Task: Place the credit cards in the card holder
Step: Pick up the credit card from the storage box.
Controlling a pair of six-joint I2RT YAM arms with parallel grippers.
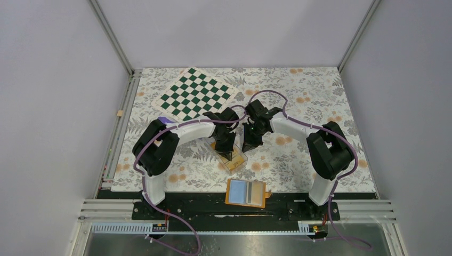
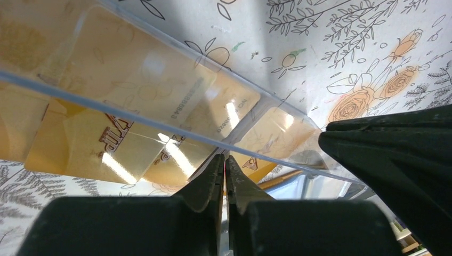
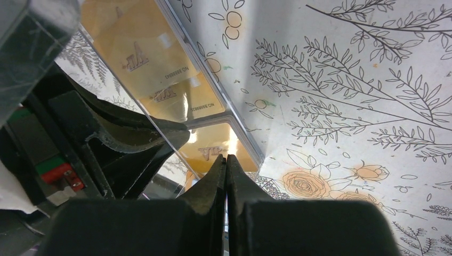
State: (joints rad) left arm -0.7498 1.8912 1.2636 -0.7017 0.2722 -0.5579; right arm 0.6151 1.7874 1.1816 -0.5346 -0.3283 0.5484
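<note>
Credit cards (image 2: 85, 149) with "VIP" lettering inside clear box (image 1: 235, 161)

Directly over the clear box (image 1: 235, 161): blocked by the left gripper (image 1: 230, 156), tips down at its rim. Just beyond the box's right corner: blocked by the right gripper (image 1: 247, 148), close beside the left one. Farther beyond, to the left: chessboard (image 1: 194, 94) lying flat. Nearer than the box: card holder (image 1: 246, 193) lying open. Beyond the box to the right: floral table (image 1: 325, 90), blocked by the right arm reaching across.
</note>
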